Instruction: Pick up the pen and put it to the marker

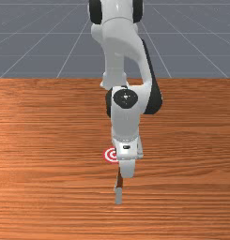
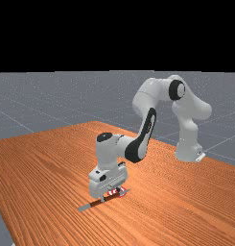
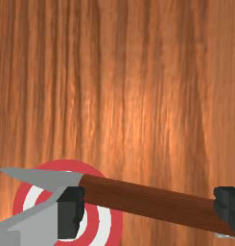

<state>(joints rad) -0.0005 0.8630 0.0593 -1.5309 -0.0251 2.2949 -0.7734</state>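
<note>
Since nothing is clamped between the two black fingers [image 3: 71, 214] of my white hand [image 2: 112, 197], I judge the step at hand to be the grasp. They stand wide apart, and the slim pen with brown barrel and pointed grey tip [image 3: 147, 202] runs lengthwise from one to the other. Closing like this would pinch along its length; the next move, I think, calls for a quarter turn of my wrist, so the fingers straddle the barrel, then a gentle close and a lift. Whether they touch the pen, or it lies flat, I cannot tell.

Nearest me is the barrel, at my fingers; its grey tip crosses over part of the flat marker of red and white rings [image 3: 107, 218]. On the front view's clock, centred on my hand, the marker sits at about nine o'clock and the pen's blunt grey end [image 1: 118, 196] between six and seven. Farther off, towards twelve, is the base of my white and grey arm [image 2: 187, 144], beyond the near stretch of orange-brown wooden table [image 1: 41, 187].

Counted: one pen, one marker, one hand with two fingers, one arm, one table.
</note>
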